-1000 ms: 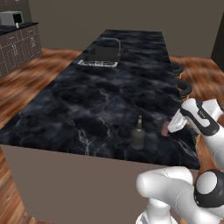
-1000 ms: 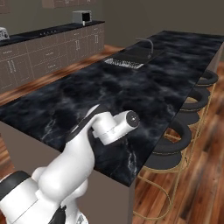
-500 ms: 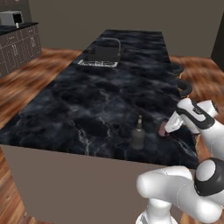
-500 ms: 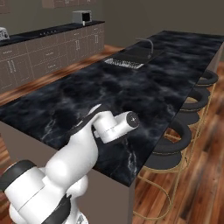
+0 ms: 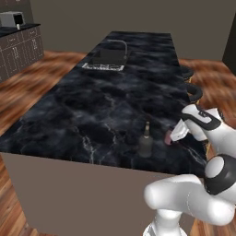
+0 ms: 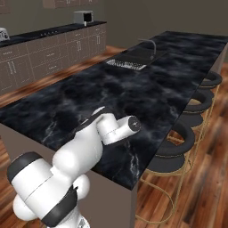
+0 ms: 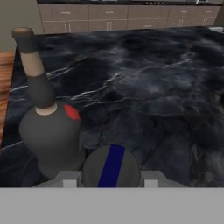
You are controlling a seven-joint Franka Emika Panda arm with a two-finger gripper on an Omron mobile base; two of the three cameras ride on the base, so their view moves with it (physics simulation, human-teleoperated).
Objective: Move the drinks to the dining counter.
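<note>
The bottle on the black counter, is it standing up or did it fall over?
Standing up. The bottle sits on its round base on the dining counter, its narrow neck pointing straight up; the hand view shows the same.

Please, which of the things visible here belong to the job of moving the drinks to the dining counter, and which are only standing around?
Belong to the job:
- dark bottle, upright on the dining counter
- can, between the fingers of the gripper

Only standing around:
- sink
- stools
- toaster oven
- wall cabinets

Dark round-bodied bottle upright on dining counter, can just beside
</note>
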